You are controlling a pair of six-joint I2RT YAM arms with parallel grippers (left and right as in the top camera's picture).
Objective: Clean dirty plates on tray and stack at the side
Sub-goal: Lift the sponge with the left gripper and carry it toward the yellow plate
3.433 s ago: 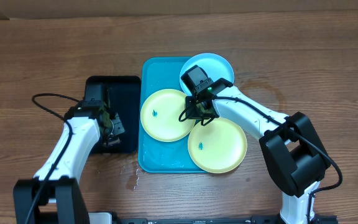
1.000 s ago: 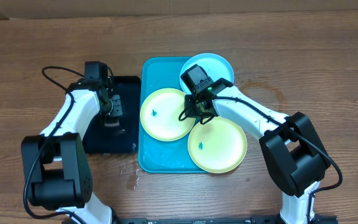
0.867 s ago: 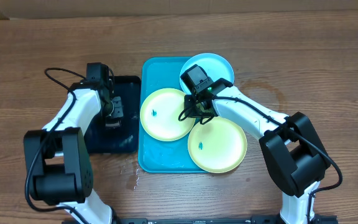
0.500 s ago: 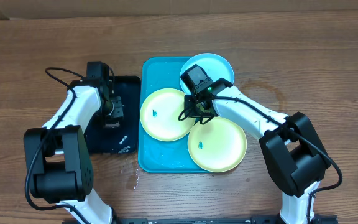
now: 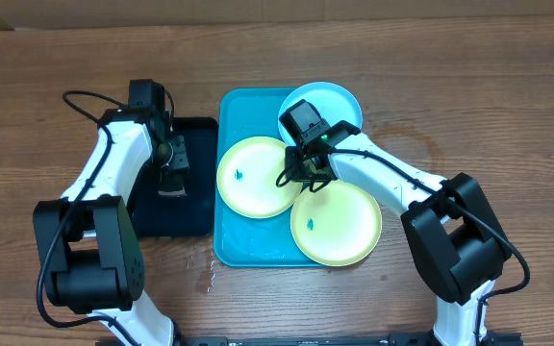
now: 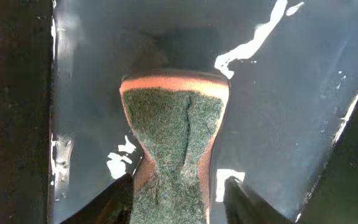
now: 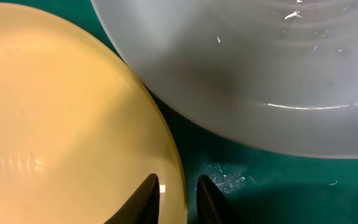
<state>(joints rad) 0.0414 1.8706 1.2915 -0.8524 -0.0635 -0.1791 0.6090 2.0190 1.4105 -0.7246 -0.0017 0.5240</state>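
Left wrist: left fingers (image 6: 244, 205) pinch sponge (image 6: 174, 130) | right wrist: right fingers (image 7: 211, 200) straddle yellow plate (image 7: 67, 118) rim

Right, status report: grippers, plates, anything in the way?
Left gripper shut on sponge, black tray. Right gripper straddles yellow plate rim. Plates unstacked on blue tray. Nothing blocking.

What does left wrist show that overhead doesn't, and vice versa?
Only left wrist: the sponge, green scouring face over an orange body, pinched at its waist by the left gripper, plus wet glints on the surface below; overhead it is too small to make out. Only overhead: the turquoise tray, three plates on it, two yellow-green and one light blue, and the right gripper among them. Both: the black tray beneath the left gripper.
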